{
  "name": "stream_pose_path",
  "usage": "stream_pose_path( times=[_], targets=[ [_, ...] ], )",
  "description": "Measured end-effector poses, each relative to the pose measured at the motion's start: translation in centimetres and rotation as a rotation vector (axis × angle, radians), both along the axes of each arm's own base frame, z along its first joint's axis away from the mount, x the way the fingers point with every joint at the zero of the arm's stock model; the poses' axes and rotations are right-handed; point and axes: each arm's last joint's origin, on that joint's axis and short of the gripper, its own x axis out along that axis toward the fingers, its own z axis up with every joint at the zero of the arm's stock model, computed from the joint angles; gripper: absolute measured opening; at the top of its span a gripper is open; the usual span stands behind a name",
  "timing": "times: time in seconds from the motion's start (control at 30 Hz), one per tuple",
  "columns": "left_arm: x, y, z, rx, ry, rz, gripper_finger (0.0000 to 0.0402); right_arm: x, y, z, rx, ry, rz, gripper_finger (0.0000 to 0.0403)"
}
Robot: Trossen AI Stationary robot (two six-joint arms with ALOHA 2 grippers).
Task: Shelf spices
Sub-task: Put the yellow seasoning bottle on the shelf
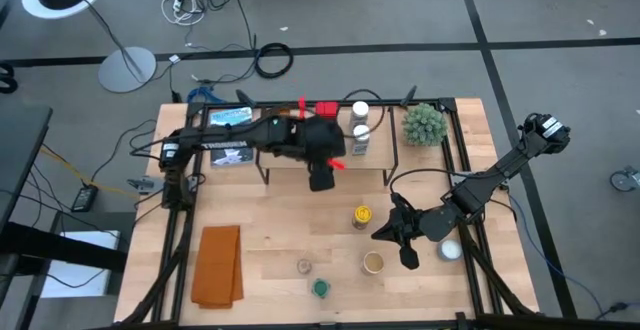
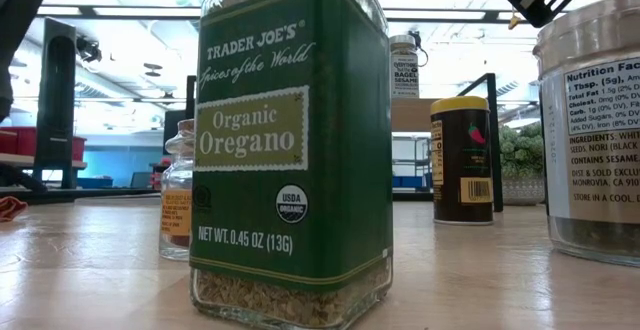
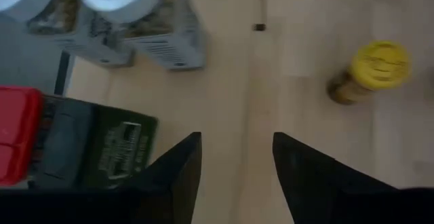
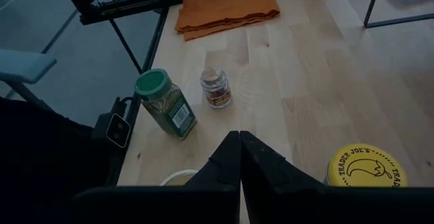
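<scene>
Hovering by the shelf's (image 1: 378, 155) front edge, the left gripper (image 3: 237, 159) is open and holds nothing. The red tin (image 3: 102, 153) lies just beside it. I think the yellow-lidded jar (image 1: 362, 214), at its 4 o'clock on bare table, is a good next pick. Stay clear of the white-capped jars (image 1: 359, 135) at 1 o'clock. The right gripper (image 4: 239, 157) waits clenched and empty near the jar's 4 o'clock.

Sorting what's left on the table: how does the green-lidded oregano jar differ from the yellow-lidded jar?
The oregano jar has a green lid and a green label; the yellow-lidded jar has a yellow cap over a dark label. In the low view the oregano jar looks squarish and the yellow-lidded one round. The oregano jar stands near the table's front edge, the yellow-lidded one nearer the shelf. Both stand upright on the table, unshelved.
</scene>
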Motion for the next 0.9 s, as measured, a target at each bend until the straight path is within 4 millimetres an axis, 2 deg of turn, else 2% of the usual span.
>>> stream_pose_path(
  times=[0.17,0.37,0.7,0.9],
  targets=[
    [-1.0,-3.1,0.4,0.009,-0.047,-0.043,0.0187,0.0,0.0,0.0,0.001,-0.001,0.0,0.0001],
    [-3.6,-6.2,-0.9,-0.031,-0.14,-0.085,0.0187,-0.2,0.3,0.0,0.032,0.006,-0.006,0.0001],
    [-12.3,-7.0,-3.9,-0.165,-0.393,-0.06,0.0187,-0.3,0.6,0.1,0.049,-0.024,-0.128,0.0001],
    [-16.8,-6.3,-6.4,-0.227,-0.552,-0.068,0.0187,1.8,1.5,1.3,-0.011,-0.001,-0.159,0.0]
  ],
)
